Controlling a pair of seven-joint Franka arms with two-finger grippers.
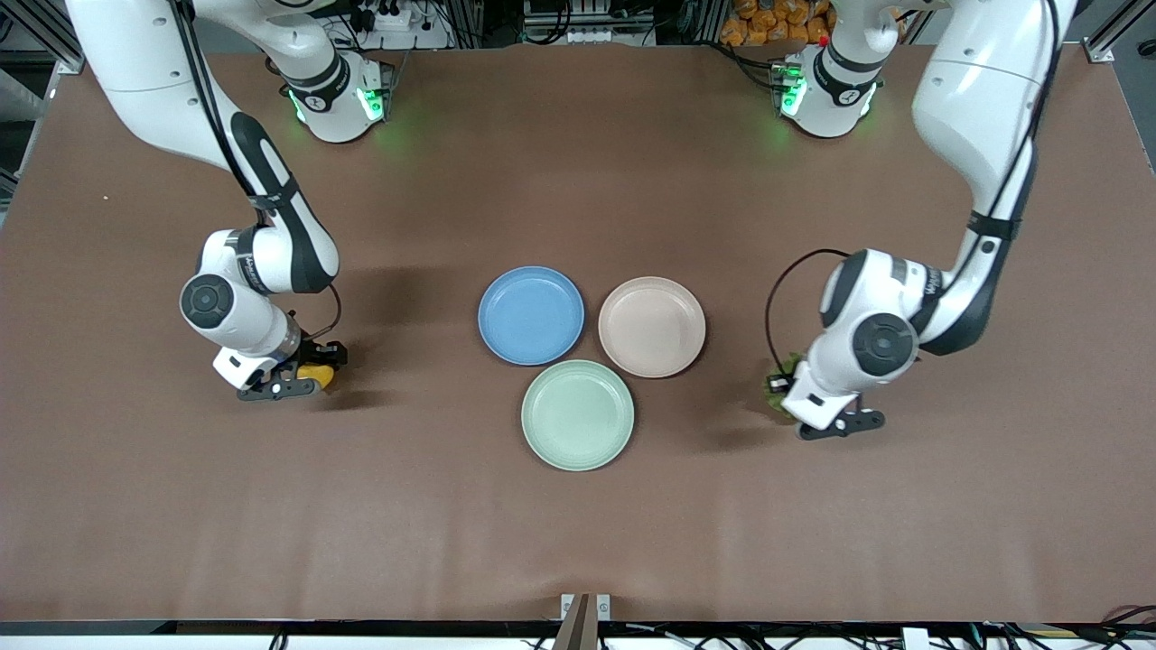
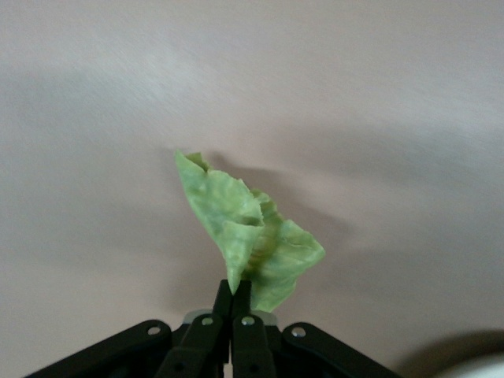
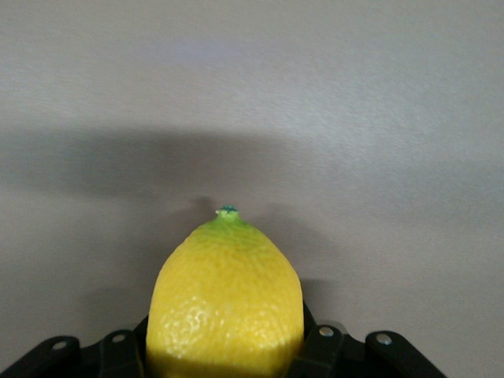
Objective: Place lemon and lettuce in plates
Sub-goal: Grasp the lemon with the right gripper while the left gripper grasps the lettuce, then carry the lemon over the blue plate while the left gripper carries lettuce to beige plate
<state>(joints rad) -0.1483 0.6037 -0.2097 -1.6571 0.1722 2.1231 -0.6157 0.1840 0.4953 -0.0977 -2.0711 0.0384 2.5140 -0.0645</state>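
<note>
I've got both grabs: right tool (image 3: 224, 354) clamped on the lemon (image 3: 226, 303), left tool (image 2: 233, 303) pinching the lettuce (image 2: 248, 236), each well apart from the blue plate (image 1: 531, 315), ready to carry over.

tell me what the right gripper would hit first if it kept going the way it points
Probably just the bare table: the right gripper, shut on the lemon, shows nothing else ahead in its wrist view, though depth is hard to judge.

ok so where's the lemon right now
The lemon sits clamped in the right gripper, low at the table toward the right arm's end; the blue plate is its nearest plate, well apart from it.
</note>
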